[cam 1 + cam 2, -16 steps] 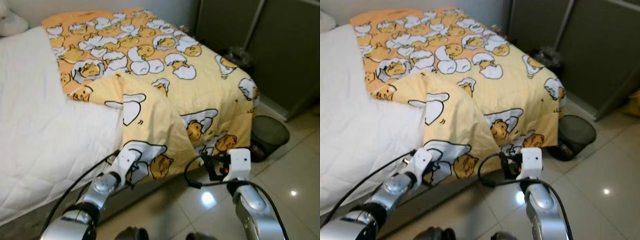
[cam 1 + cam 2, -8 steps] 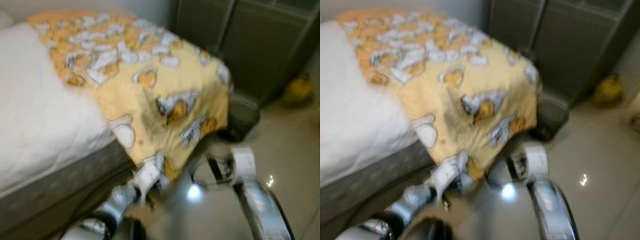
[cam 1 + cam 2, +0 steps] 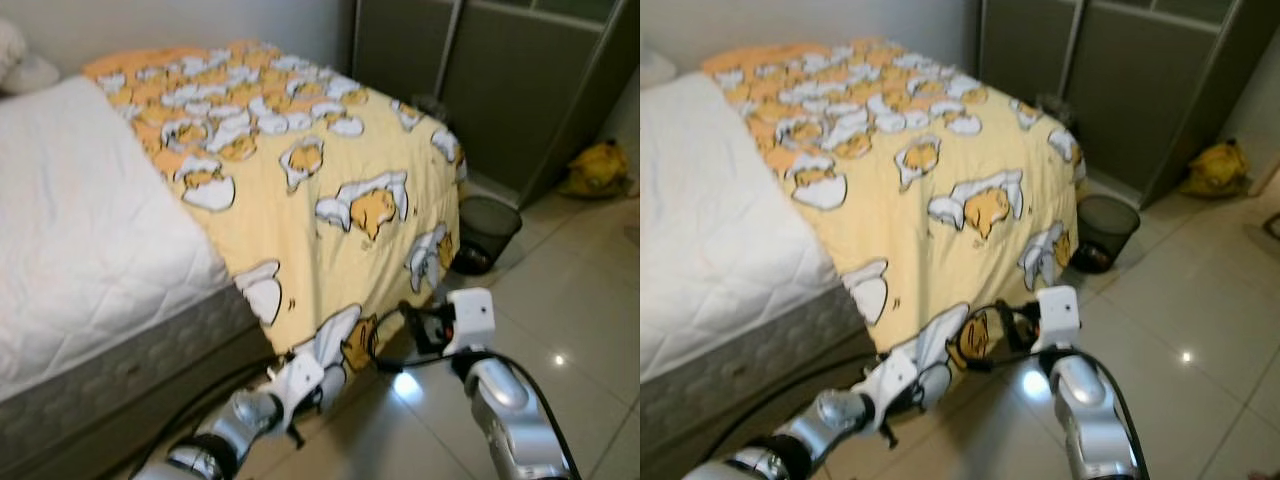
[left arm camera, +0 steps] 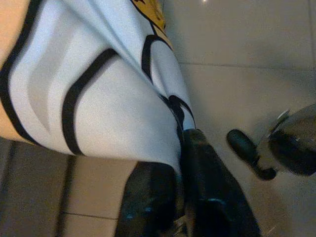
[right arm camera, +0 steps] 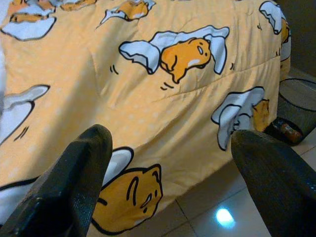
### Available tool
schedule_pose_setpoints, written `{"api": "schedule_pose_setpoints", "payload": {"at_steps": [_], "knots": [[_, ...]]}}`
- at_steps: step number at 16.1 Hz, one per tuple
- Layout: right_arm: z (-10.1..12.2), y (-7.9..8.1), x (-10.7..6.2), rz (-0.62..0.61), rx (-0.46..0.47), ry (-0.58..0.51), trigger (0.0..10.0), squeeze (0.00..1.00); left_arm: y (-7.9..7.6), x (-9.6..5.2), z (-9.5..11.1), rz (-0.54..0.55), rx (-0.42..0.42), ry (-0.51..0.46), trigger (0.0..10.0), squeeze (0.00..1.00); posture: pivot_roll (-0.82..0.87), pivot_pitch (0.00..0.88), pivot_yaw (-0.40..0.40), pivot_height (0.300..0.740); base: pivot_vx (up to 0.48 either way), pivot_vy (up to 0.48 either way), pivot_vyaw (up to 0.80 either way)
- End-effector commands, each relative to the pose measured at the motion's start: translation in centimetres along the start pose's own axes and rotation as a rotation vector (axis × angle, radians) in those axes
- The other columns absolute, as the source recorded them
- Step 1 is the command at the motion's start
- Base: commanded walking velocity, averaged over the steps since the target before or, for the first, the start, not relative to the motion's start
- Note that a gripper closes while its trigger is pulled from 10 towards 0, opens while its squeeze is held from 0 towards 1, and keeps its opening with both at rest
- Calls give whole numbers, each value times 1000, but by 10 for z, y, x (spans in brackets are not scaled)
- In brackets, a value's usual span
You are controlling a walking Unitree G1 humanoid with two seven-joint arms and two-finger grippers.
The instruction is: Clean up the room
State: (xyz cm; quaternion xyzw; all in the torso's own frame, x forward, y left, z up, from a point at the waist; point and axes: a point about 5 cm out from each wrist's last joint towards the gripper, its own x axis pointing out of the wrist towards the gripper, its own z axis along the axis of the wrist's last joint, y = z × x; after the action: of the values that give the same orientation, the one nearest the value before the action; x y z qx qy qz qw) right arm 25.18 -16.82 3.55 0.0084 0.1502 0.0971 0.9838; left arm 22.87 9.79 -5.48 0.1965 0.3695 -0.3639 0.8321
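Bedroom seen from the robot's head. The left hand, low by the floor, is clenched on the bottom corner of a yellow quilted blanket printed with orange-and-white cartoon egg characters; the cloth is pinched between its two black fingers. From that hand the blanket rises up and spreads across the right half of a bed with a white quilted mattress cover, draping over the bed's foot edge. The right hand hangs released, its fingers wide apart, just in front of the draped blanket and not touching it. Beyond the right hand, a black mesh wastebasket stands on the glossy beige tiled floor, beside dark grey wardrobe doors.
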Motion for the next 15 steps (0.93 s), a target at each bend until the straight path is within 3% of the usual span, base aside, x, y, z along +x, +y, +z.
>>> {"api": "schedule_pose_setpoints", "payload": {"at_steps": [1,2,4,5,6,7,9,13,14,15], "knots": [[-2,0,1,2,-6,3,10000,0,0,0,-3,-2,-10,13,10000,1000,-77,0,8,740,0,0,0],[-1,0,1,-5,0,-3,10000,0,3,-1,-3,15,-9,4,10000,1000,-74,0,8,740,0,0,0],[11,-3,1,-65,33,-78,10000,0,44,-17,13,230,-75,-167,10000,1000,-41,0,17,740,0,0,0],[21,-10,0,-125,54,-133,10000,0,82,-36,40,435,-231,-394,10000,1000,-15,0,8,740,0,0,0],[28,-19,0,-176,66,-165,10000,0,105,-55,64,552,-347,-577,10000,1000,8,0,-11,740,0,0,0],[39,-29,5,-235,61,-204,10000,0,121,-80,92,664,-409,-775,10000,0,18,0,-16,740,0,0,0],[53,-32,18,-218,57,-240,10000,0,124,-86,100,763,-351,-774,10000,0,32,0,-23,740,0,-131,344],[65,-27,37,-201,79,-260,10000,0,134,-83,85,863,-471,-642,10000,0,16,0,22,740,0,-470,530],[66,-25,39,-196,92,-267,10000,0,133,-82,84,870,-414,-599,10000,0,12,0,28,740,0,-446,500],[65,-23,38,-196,94,-271,10000,0,133,-83,83,896,-367,-581,10000,384,3,0,38,740,0,-431,500]]}}
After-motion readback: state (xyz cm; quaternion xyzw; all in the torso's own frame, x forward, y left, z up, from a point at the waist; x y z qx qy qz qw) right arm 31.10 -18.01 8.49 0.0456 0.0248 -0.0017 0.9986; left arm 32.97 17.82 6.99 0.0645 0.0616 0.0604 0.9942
